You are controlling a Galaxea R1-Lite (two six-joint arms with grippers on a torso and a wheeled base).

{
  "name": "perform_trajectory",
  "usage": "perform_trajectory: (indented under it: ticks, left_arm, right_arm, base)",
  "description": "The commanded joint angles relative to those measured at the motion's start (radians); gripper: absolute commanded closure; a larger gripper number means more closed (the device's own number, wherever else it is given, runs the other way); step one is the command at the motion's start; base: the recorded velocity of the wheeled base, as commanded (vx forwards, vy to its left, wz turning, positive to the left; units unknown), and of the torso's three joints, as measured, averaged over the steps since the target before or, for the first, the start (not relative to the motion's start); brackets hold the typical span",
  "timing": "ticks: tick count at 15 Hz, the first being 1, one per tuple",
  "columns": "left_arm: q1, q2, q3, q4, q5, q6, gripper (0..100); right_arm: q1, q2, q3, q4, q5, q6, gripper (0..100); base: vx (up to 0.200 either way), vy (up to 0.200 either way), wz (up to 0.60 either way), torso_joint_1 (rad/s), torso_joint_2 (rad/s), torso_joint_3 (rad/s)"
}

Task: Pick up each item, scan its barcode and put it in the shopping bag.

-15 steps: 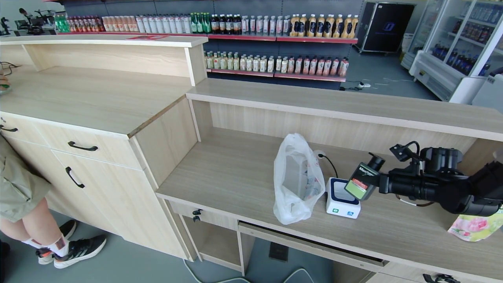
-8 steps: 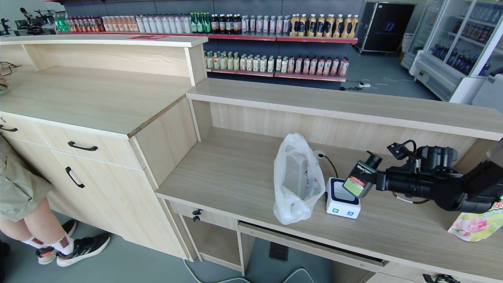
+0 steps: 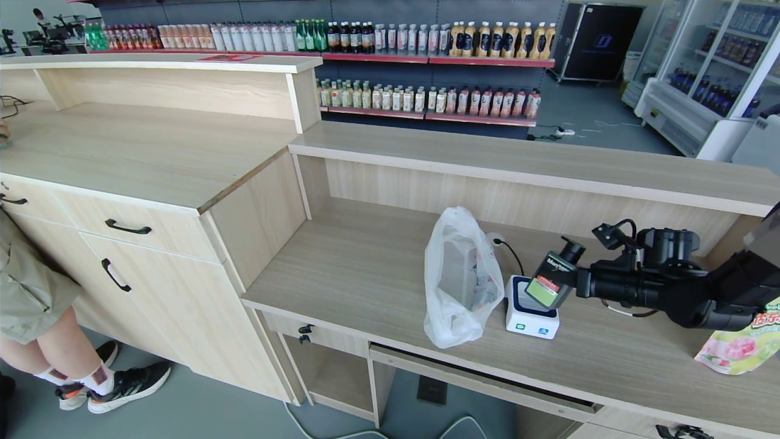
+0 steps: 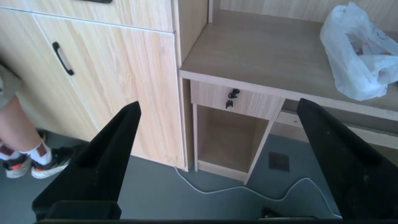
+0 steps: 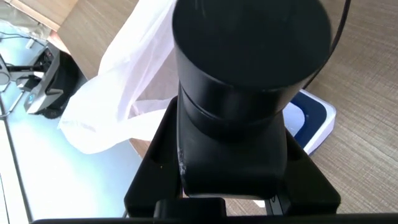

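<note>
Left gripper (image 4: 214,162) spread wide, empty, well off from the counter. At centre frame, shopping bag (image 3: 460,280) slumped open, touching the scanner (image 3: 530,314) on its right. Just right of centre, dark bottle (image 3: 551,281) clamped in the right gripper (image 3: 573,283), long axis tilted steeply, pump top up and to the right, base down over the scanner; clearly the nearer arm.

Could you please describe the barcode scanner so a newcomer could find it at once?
On the lower wooden counter, find the white plastic shopping bag; the barcode scanner stands close beside it on the robot's right, below the dark bottle in the right end effector. It is a small white box with a dark blue top, unlike the floppy bag and the pink flowered pouch.
</note>
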State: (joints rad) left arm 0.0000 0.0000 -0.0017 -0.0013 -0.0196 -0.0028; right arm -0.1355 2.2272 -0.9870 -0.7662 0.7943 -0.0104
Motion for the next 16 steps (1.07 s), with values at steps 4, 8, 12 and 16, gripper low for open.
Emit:
perform_trajectory:
  ticks: [4,8,12,16]
  left_arm:
    - [0.0,0.002,0.0,0.0,0.0,0.0,0]
    - [0.0,0.002,0.0,0.0,0.0,0.0,0]
    - [0.0,0.002,0.0,0.0,0.0,0.0,0]
    - [0.0,0.002,0.0,0.0,0.0,0.0,0]
  right_arm:
    - [0.013,0.003,-0.007,0.001,0.0,0.003,100]
    - [0.01,-0.115,-0.027,0.013,-0.026,-0.025,100]
    - [-0.108,-0.459,0.197,0.008,-0.202,-0.421,100]
    - [-0.285,-0.563,0.36,-0.036,-0.199,-0.717,100]
  base:
    - [0.0,0.0,0.0,0.0,0.0,0.0]
    - [0.0,0.0,0.0,0.0,0.0,0.0]
    - [0.0,0.0,0.0,0.0,0.0,0.0]
    - [0.0,0.0,0.0,0.0,0.0,0.0]
